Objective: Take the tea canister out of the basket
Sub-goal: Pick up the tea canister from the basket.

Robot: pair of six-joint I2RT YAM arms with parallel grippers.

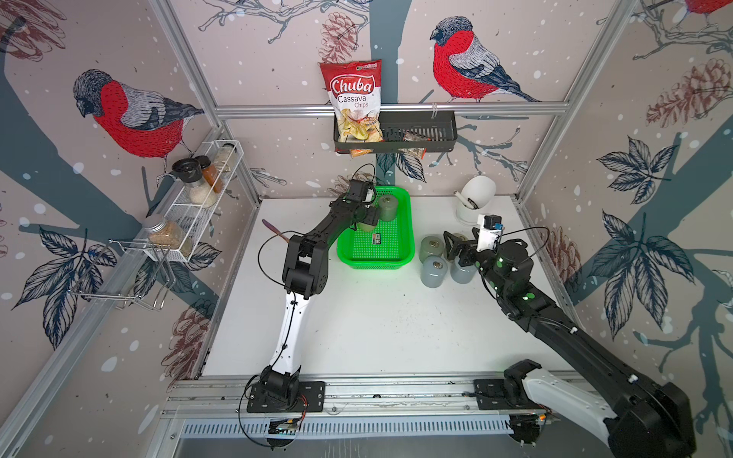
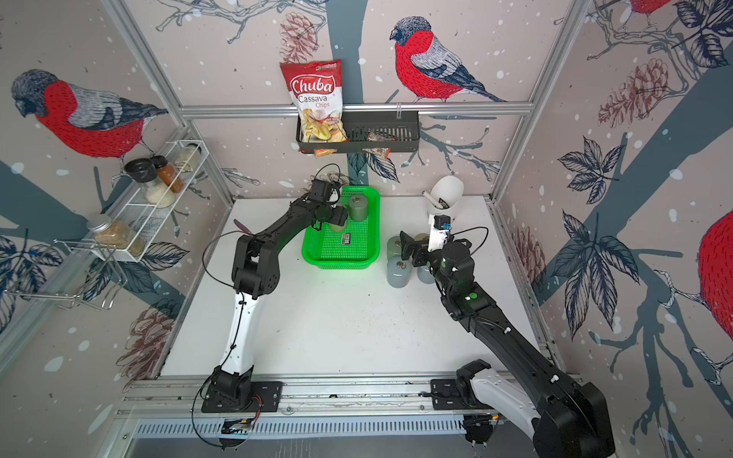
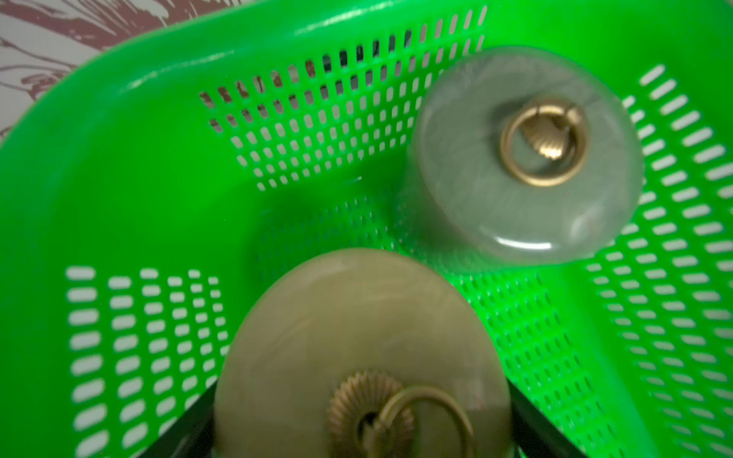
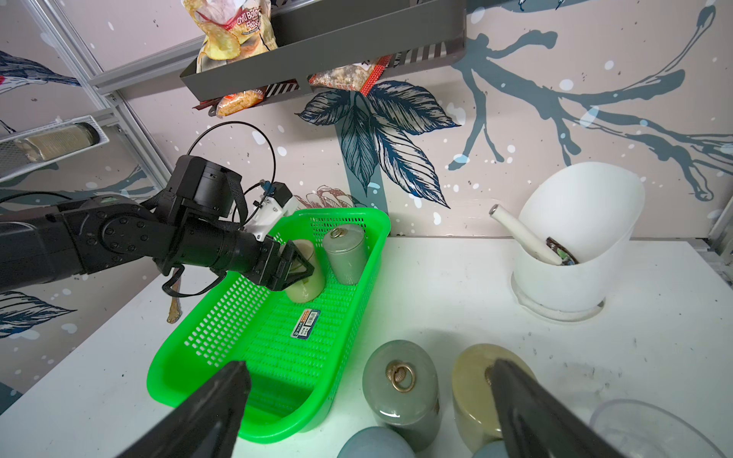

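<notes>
The bright green basket (image 1: 373,265) (image 2: 337,263) (image 3: 139,158) (image 4: 166,380) lies at the back middle of the table. Two tea canisters with brass ring lids stand upright inside it. My left gripper (image 1: 369,220) (image 2: 337,219) (image 3: 363,428) (image 4: 295,269) is shut on the tan one (image 1: 365,227) (image 3: 357,337) (image 4: 307,285), its black fingers (image 3: 535,420) on either side. The grey-green canister (image 1: 388,207) (image 3: 523,158) (image 4: 347,253) stands free at the basket's far end. My right gripper (image 1: 452,244) (image 2: 408,246) (image 4: 369,368) hangs open outside the basket, holding nothing.
Several more canisters (image 1: 434,271) (image 4: 400,392) stand on the table right of the basket, under my right gripper. A white utensil holder (image 1: 478,198) sits at the back right. A black wall rack (image 1: 416,133) holds a chips bag; a white wire shelf (image 1: 198,198) hangs left.
</notes>
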